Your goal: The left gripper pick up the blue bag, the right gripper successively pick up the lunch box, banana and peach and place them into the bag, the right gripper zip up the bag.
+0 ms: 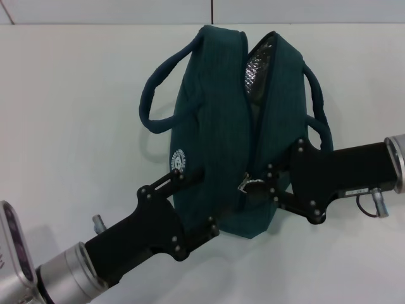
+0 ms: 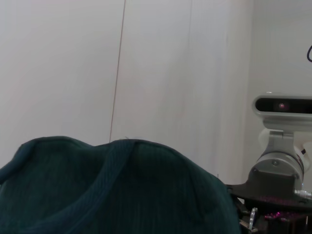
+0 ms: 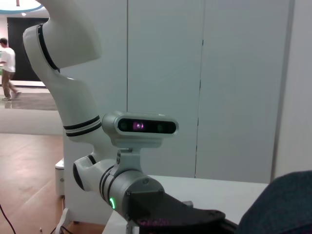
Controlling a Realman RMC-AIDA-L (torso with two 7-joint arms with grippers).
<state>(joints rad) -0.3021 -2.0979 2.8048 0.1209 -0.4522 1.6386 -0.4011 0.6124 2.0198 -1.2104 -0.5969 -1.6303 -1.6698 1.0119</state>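
Observation:
The blue bag [image 1: 221,126] lies on the white table in the head view, its top seam running away from me. The zip is drawn together at the near end and still gapes at the far end, where silver foil lining [image 1: 259,73] shows. My left gripper [image 1: 200,199] reaches in from the lower left and grips the bag's near left side. My right gripper [image 1: 262,185] comes from the right and is shut at the metal ring zip pull [image 1: 244,185]. The bag fabric also shows in the left wrist view [image 2: 112,195] and the right wrist view [image 3: 287,204]. The lunch box, banana and peach are out of sight.
The white table [image 1: 69,126] stretches around the bag, and its back edge meets a pale wall. The bag's handles [image 1: 158,82] stick out to both sides. The right wrist view shows the left arm's wrist with its green light [image 3: 113,202].

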